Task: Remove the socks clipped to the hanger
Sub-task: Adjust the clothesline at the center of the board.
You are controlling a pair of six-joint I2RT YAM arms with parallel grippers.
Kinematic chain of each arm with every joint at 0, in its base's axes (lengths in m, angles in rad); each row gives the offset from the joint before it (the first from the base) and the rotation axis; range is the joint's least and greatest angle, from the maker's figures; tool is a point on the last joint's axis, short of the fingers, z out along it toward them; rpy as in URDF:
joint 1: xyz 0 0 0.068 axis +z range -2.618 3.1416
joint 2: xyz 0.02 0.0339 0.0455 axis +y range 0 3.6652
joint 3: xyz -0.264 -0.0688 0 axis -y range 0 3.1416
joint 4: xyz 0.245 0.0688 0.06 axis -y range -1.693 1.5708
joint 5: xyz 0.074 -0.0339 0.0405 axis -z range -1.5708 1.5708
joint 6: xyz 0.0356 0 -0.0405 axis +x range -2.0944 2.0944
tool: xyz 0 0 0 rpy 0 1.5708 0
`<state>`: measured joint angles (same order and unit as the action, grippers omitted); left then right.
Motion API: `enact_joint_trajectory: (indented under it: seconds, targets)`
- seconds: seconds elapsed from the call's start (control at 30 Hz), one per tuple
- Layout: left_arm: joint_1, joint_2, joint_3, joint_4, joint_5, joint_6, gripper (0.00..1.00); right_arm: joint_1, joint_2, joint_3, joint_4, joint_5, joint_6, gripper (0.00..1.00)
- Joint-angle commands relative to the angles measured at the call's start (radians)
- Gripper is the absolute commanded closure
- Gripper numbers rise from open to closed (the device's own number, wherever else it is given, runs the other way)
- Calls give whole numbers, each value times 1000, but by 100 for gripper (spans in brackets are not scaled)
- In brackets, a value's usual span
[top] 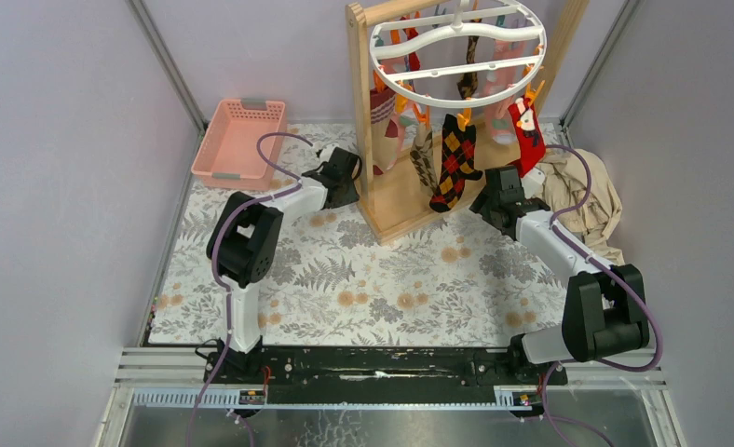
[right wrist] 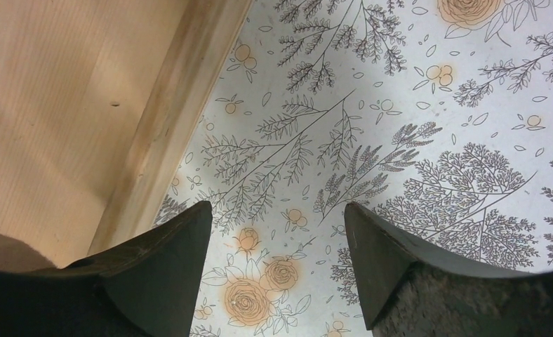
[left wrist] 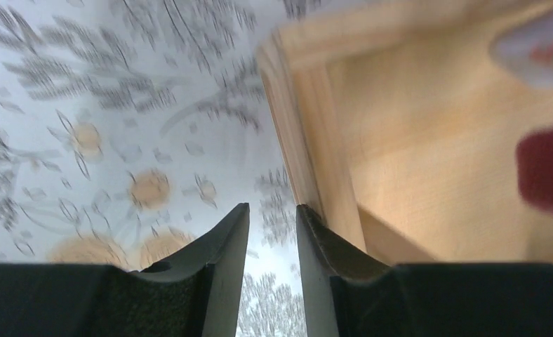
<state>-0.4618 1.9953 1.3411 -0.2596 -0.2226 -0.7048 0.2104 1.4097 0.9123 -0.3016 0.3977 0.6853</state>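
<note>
Left arm reached forward from its base, elbow raised, forearm angled right. Left pincer [top: 343,175] [left wrist: 272,210] sat low over the desk [top: 345,270], its jaws a narrow gap apart and holding nothing. The wooden frame [top: 400,200] base lay immediately to its right. The left wrist view was blurred.

Right arm stretched forward and left. Right pincer [top: 499,197] [right wrist: 277,207] pointed down at the desk, jaws wide apart and empty, with the frame base to its left.

The hanger [top: 456,47] hung above and between both pincers. An argyle sock [top: 455,168] was clipped just left of the right pincer and a red sock [top: 528,135] just beyond it. The red sock's white patch was too small to read.
</note>
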Motion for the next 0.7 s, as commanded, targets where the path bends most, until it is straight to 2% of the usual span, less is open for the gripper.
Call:
enact_joint_trajectory:
  seconds: [0.0, 0.1, 0.2, 0.37, 0.53, 0.67]
  targets:
    - [34, 59, 147, 43, -10, 17, 60, -7, 6, 10, 23, -25, -21, 24]
    - [42, 97, 234, -6, 11, 23, 54, -9, 3, 9, 24, -34, -28, 24]
    - [40, 46, 193, -7, 18, 5, 43, -9, -5, 14, 17, -38, -39, 24]
    - [31, -120, -15, 50, 42, -43, 48, -9, -25, 20, 11, -40, -50, 24]
    - [-38, -251, -242, 144, 96, -126, 49, -10, -30, 17, 26, -70, -50, 25]
    - [-129, -269, -292, 194, 107, -201, 48, -9, -30, 19, 26, -77, -51, 25]
